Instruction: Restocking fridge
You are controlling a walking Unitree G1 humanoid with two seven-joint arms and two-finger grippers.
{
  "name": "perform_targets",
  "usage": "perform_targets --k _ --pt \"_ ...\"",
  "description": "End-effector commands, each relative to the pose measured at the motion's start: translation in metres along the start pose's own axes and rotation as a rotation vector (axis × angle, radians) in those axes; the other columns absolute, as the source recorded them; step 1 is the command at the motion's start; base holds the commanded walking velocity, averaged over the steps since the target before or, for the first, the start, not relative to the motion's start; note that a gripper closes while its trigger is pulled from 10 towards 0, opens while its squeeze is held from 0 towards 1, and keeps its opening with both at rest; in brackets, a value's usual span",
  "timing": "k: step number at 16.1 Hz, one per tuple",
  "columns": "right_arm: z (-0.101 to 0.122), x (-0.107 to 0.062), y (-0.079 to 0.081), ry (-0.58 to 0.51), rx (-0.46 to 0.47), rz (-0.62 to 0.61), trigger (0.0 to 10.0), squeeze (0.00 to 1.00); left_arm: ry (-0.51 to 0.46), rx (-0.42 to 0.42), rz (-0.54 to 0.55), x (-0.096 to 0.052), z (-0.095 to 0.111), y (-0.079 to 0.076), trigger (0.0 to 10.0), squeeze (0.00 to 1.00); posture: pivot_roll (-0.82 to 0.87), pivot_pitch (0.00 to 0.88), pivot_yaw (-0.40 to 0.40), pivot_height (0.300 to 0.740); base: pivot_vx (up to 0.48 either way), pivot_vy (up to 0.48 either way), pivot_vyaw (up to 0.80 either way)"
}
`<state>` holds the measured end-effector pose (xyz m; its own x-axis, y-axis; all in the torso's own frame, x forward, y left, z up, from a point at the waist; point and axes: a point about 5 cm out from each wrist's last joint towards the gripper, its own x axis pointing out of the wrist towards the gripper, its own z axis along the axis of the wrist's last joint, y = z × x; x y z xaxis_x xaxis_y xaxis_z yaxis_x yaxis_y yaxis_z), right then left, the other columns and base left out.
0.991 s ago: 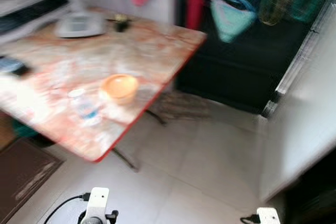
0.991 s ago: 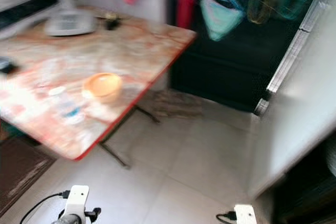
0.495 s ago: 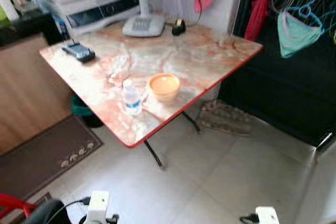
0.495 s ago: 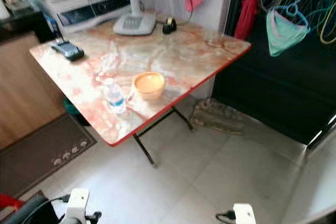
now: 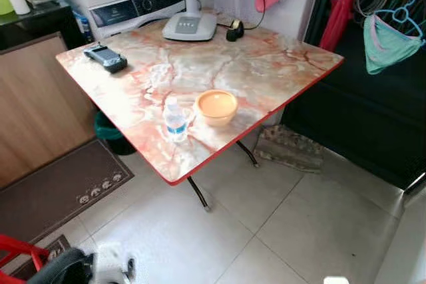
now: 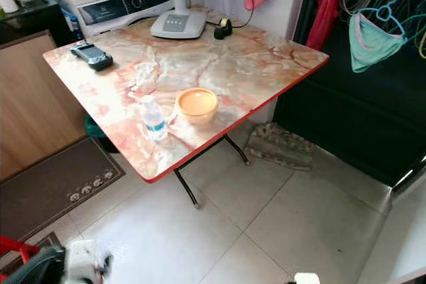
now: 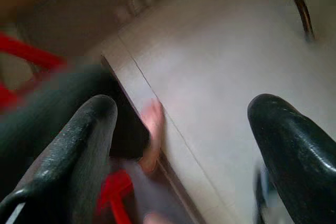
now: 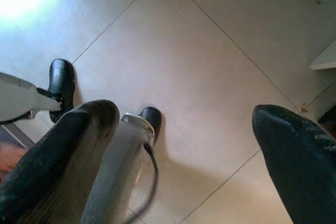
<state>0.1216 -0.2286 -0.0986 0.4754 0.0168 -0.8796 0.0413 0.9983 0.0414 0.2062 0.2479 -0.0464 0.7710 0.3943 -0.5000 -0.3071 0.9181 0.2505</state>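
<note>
table (image 5: 266, 71): your landmark; marbled orange-white top, red edge, thin folding legs.
bottle (image 5: 175, 119): small clear plastic, blue label, upright near the table's front edge.
bowl (image 5: 216, 107): round, orange, just beside the bottle.
fan (image 5: 190, 26): white base at the table's far edge; head cut off.
left gripper (image 7: 184, 145): fingers spread, empty, over pale tile; view blurred.
right gripper (image 8: 184, 145): fingers apart, empty, over tile.

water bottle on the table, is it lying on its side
No, the water bottle stands upright on the marble table, just beside the orange bowl.
</note>
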Motion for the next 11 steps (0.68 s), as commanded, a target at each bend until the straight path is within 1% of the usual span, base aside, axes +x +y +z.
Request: perform_targets --k 1,2,3,4,5,6,7,8,9,10,11 --pt "-0.004 -0.001 -0.001 0.007 -0.009 0.0 10.0 0.0 -0.219 -0.037 0.071 0.018 0.057 0.026 10.0 0.0 0.1 0.046 0.008 0.74 0.0 0.0 0.0" --pt "-0.008 -0.002 -0.002 0.011 -0.008 -0.001 10.0 0.0 -0.333 -0.031 0.092 0.019 0.079 0.034 10.0 0.0 0.1 0.053 0.004 0.74 0.0 0.0 0.0" --pt "-0.013 -0.004 -0.004 0.02 -0.007 -0.004 10.0 0.0 -0.504 0.049 0.111 0.013 0.107 0.039 10.0 0.0 0.1 0.059 -0.002 0.74 0.0 0.0 0.0" --pt "-0.015 -0.005 -0.005 0.024 -0.008 -0.005 10.0 0.0 -0.549 0.073 0.105 0.01 0.11 0.038 10.0 0.0 0.1 0.066 -0.009 0.74 0.0 0.0 0.0" --pt "-0.018 -0.006 -0.006 0.033 -0.017 -0.004 10.0 0.0 -0.612 0.101 0.101 0.006 0.12 0.039 10.0 0.0 0.11 0.071 -0.015 0.74 0.0 0.0 0.0" --pt "-0.024 -0.008 -0.008 0.049 -0.028 -0.008 10.0 0.0 -0.697 0.081 0.08 -0.002 0.136 0.037 10.0 0.0 0.11 0.068 -0.025 0.74 0.0 0.0 0.0" --pt "-0.027 -0.009 -0.009 0.053 -0.026 -0.011 10.0 0.0 -0.748 0.062 0.061 -0.009 0.147 0.033 10.0 0.0 0.11 0.064 -0.031 0.74 0.0 0.0 0.0" --pt "-0.033 -0.011 -0.009 0.063 -0.018 -0.018 10.0 0.0 -0.803 0.063 0.02 -0.019 0.158 0.025 10.0 0.0 0.11 0.05 -0.037 0.74 0.0 0.0 0.0" --pt "-0.034 -0.011 -0.008 0.066 -0.019 -0.017 10.0 0.0 -0.815 0.059 -0.001 -0.022 0.162 0.02 10.0 0.0 0.12 0.045 -0.042 0.74 0.0 0.0 0.0" --pt "-0.037 -0.011 -0.008 0.071 -0.02 -0.017 10.0 0.0 -0.843 0.049 -0.063 -0.03 0.17 0.007 10.0 0.0 0.12 0.035 -0.043 0.74 0.0 0.0 0.0" --pt "-0.041 -0.012 -0.006 0.079 -0.02 -0.018 10.0 0.0 -0.882 0.038 -0.125 -0.042 0.179 -0.011 10.0 0.0 0.13 0.029 -0.041 0.74 0.0 0.0 0.0"
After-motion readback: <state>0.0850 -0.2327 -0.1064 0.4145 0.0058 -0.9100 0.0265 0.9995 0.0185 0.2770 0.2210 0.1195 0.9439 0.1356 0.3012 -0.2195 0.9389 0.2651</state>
